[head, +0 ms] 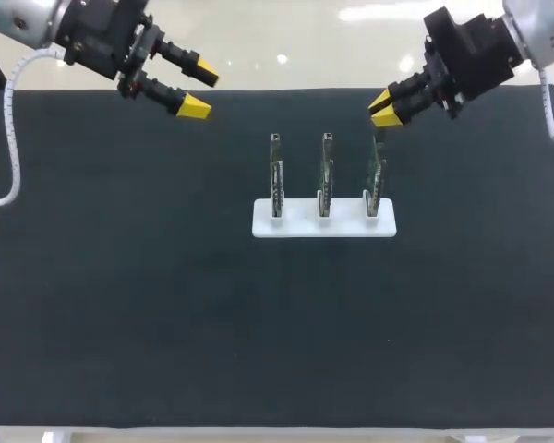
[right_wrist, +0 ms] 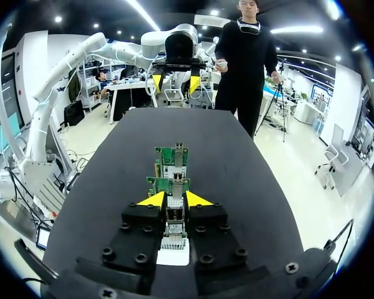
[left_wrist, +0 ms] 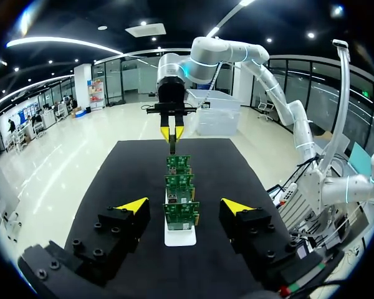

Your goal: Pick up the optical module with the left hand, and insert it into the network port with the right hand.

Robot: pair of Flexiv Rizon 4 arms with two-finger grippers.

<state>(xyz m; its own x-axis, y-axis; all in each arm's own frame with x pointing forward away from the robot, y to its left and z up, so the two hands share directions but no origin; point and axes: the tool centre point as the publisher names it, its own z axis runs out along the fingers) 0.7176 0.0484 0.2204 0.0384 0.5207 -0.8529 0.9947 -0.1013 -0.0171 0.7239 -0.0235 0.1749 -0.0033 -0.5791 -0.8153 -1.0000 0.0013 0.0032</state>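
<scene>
Counter [head: 120,305] cloth, black, fills almost the whole head view.

Left arm [head: 37,28] comes in at the far left corner. The left jaws stand wide apart with nothing between them. Their yellow fingertips [head: 194,106] point toward the middle of the counter, well apart from everything set on it.

Right arm [head: 535,28] comes in at the far right corner. The right jaws are drawn close and grip the optical module [right_wrist: 174,215]. In the right wrist view it shows as a narrow metallic piece touched by a yellow tip on each side.

A flat white base [head: 300,221] lies near the middle of the counter, a little toward the far edge. Three green circuit boards [head: 326,175] stand upright in it, side by side in an evenly spaced row (each in its own slot).

The right jaws hang just above and beyond the right-hand board [head: 374,185] of the three. The module's end reaches that board near its top. Whether the end is seated in the board or only touching it cannot be told. In the left wrist view the boards line up one behind another ahead of the open left jaws. A dark piece hangs from the right arm's yellow tips, right over the farthest board.
</scene>
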